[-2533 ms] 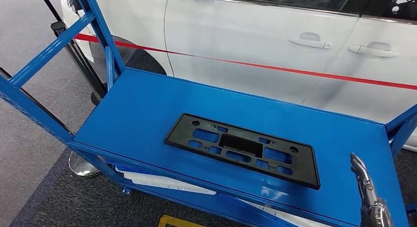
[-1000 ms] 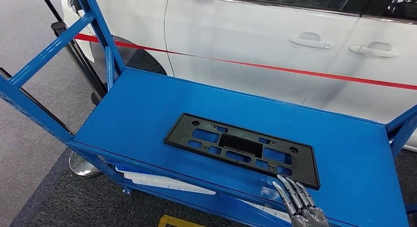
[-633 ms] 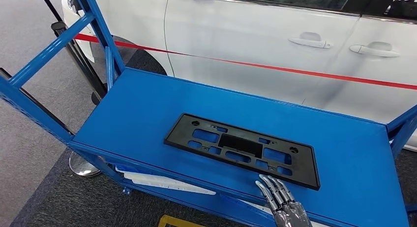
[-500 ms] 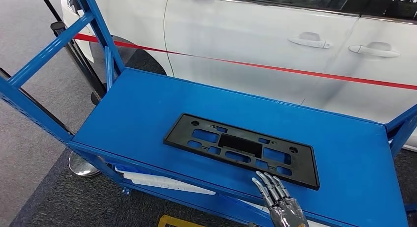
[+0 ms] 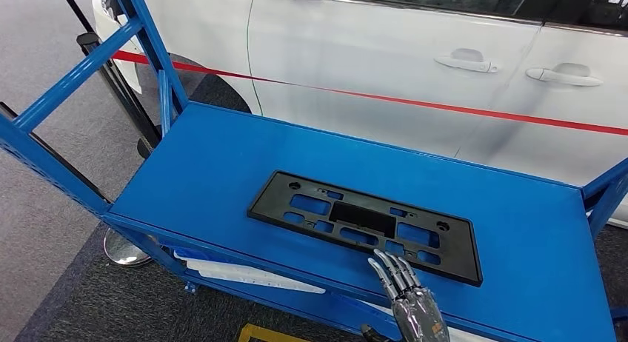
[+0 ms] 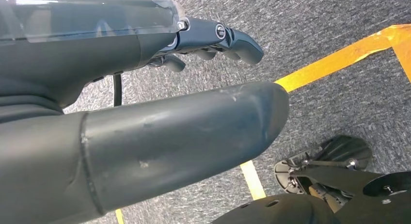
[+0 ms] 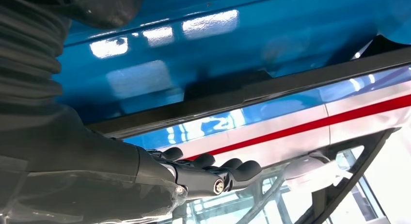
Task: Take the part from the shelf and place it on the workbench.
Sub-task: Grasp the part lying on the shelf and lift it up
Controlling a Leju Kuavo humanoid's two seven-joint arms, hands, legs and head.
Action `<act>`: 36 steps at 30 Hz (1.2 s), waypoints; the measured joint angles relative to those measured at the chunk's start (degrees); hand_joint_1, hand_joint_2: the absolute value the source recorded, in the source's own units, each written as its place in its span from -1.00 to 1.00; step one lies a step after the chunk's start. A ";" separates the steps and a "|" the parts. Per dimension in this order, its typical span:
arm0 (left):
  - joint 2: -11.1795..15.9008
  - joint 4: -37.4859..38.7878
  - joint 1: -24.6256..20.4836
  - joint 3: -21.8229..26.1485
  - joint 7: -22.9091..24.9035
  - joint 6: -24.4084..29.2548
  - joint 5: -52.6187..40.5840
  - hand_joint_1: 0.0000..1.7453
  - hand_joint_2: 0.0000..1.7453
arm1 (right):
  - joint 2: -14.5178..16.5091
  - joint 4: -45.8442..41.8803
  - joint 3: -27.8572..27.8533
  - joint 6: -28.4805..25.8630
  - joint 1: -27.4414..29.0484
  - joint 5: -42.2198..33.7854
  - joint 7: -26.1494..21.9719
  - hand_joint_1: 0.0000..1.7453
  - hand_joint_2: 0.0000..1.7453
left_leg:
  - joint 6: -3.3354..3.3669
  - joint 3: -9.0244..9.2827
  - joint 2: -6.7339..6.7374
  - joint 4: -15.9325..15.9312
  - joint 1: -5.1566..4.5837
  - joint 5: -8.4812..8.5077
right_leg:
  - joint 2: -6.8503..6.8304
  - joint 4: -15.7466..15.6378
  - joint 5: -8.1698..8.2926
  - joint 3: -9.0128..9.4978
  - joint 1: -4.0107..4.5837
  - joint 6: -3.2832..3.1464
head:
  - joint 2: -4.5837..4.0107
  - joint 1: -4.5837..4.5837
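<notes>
The part (image 5: pixel 363 223) is a flat black rectangular frame with several cut-outs, lying on the blue top shelf (image 5: pixel 215 157). My right hand (image 5: pixel 406 294) comes up from the shelf's front edge with its fingers stretched out, their tips at the part's near long edge. It holds nothing. In the right wrist view the right hand (image 7: pixel 208 178) hovers just above the glossy shelf (image 7: pixel 194 49), with the part's thin black edge (image 7: pixel 242 95) close in front of it. My left hand (image 6: pixel 213 37) hangs over grey carpet, empty, fingers apart from the thumb.
A white car (image 5: pixel 415 68) behind a red barrier tape stands right behind the shelf. Blue uprights (image 5: pixel 152 38) rise at the left and a blue post (image 5: pixel 603 190) at the right. White parts (image 5: pixel 244 274) lie on the lower shelf. Yellow tape (image 6: pixel 339 54) marks the floor.
My right hand has moved left along the shelf's front edge, from the far right corner to the part's near edge. The part has not moved.
</notes>
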 joint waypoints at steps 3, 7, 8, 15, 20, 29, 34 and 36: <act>0.00 0.00 0.00 0.00 0.01 0.00 0.00 -1.00 -1.00 | 0.27 0.38 -0.03 0.00 -0.04 -0.03 -0.07 -1.00 1.00 | 0.00 0.00 0.00 0.00 0.00 0.00 | 0.00 0.00 0.00 0.00 0.00 0.00 | 0.00 0.00; 0.00 0.02 0.00 -0.02 0.04 0.00 0.01 -1.00 -1.00 | 1.02 0.85 -0.62 0.60 -0.06 -0.23 -1.56 -1.00 1.00 | 0.00 0.00 0.00 0.00 0.00 0.00 | 0.00 0.00 0.00 0.00 0.01 0.00 | 0.00 0.00; 0.00 0.02 0.00 -0.03 0.04 0.00 0.02 -1.00 -1.00 | 1.34 0.97 -0.87 0.82 -0.10 -0.26 -2.00 -1.00 1.00 | 0.00 0.00 0.00 0.00 0.00 0.00 | 0.00 0.00 0.00 0.00 0.01 0.00 | 0.00 0.00; 0.00 0.02 -0.01 -0.08 0.04 -0.16 0.02 -1.00 -1.00 | 4.07 2.23 -2.00 2.46 -1.22 -0.17 -4.74 -1.00 1.00 | -0.01 0.00 0.00 0.00 0.00 0.01 | 0.00 0.01 0.00 0.00 0.03 0.00 | 0.00 0.00; 0.00 0.02 -0.03 -0.22 0.07 -0.31 -0.03 -1.00 -1.00 | 6.69 3.31 -3.14 3.78 -2.93 0.04 -6.66 -1.00 1.00 | -0.01 0.01 0.01 0.00 0.01 0.01 | 0.02 0.02 0.00 0.00 0.02 0.00 | 0.00 0.00; 0.00 0.02 -0.18 -0.58 0.42 -0.50 -0.53 -1.00 -1.00 | 9.80 5.42 -4.28 4.89 -5.63 0.90 -7.87 -1.00 1.00 | 0.00 -0.01 0.00 0.00 0.00 0.03 | 0.04 0.03 0.01 0.03 0.01 0.00 | 0.00 0.00; 0.00 0.02 -0.64 -0.98 0.69 -0.86 -1.20 -1.00 -1.00 | 11.85 9.04 -5.23 5.30 -9.90 3.49 -6.92 -1.00 1.00 | 0.02 0.02 0.00 0.00 0.00 0.08 | 0.02 0.03 0.01 0.02 0.01 0.01 | 0.00 0.00; 0.00 0.02 -0.74 -1.07 0.87 -0.94 -1.20 -1.00 -1.00 | 12.16 10.31 -6.14 5.28 -11.13 3.91 -6.49 -1.00 1.00 | 0.02 0.02 0.00 0.00 0.00 0.10 | 0.01 0.03 0.02 0.03 0.01 0.01 | 0.00 0.00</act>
